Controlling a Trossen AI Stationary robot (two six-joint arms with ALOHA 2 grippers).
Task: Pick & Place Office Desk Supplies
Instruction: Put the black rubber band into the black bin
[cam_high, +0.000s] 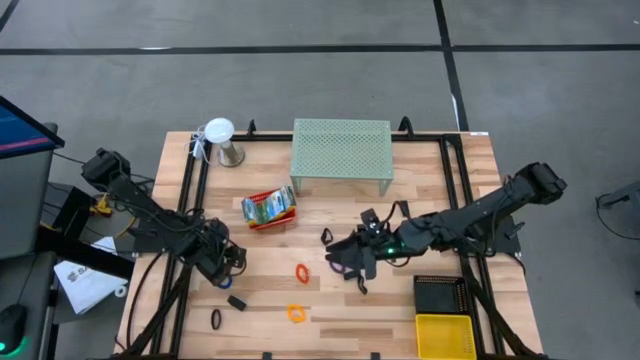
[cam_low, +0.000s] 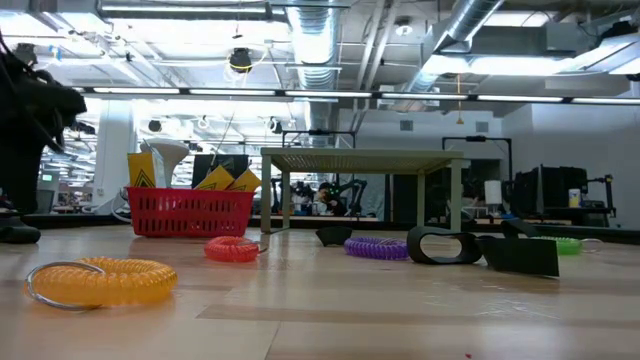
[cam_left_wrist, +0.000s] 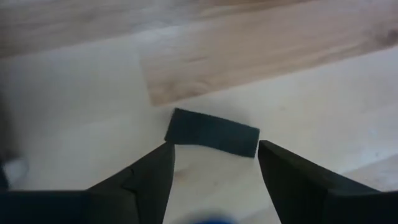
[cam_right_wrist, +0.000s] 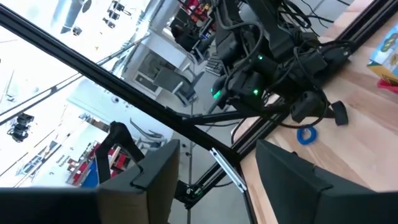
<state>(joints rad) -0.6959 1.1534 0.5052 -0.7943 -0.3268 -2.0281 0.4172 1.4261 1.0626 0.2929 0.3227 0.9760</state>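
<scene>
My left gripper (cam_high: 228, 268) (cam_left_wrist: 214, 149) hangs open above the table's near left part, fingers pointing down. A small black clip (cam_left_wrist: 211, 133) (cam_high: 236, 301) lies flat on the wood just beyond its fingertips, and a blue loop (cam_high: 222, 283) lies under it. My right gripper (cam_high: 352, 265) (cam_right_wrist: 217, 149) is open and raised near the table's middle, pointing toward the left arm, with a purple loop (cam_low: 378, 246) (cam_high: 337, 268) beside it. A red-orange loop (cam_high: 302, 272), an orange loop (cam_high: 296, 313) (cam_low: 100, 280), a black loop (cam_high: 215, 319) and another black clip (cam_high: 326, 237) lie loose. Crayon boxes stand in the red tray (cam_high: 269, 208).
The mint-green mesh shelf (cam_high: 340, 155) stands at the far middle, with a white-topped stand (cam_high: 220, 140) to its left. A black tray (cam_high: 440, 295) and a yellow tray (cam_high: 443, 335) sit at the near right corner. Bare wood lies between the loops and the near edge.
</scene>
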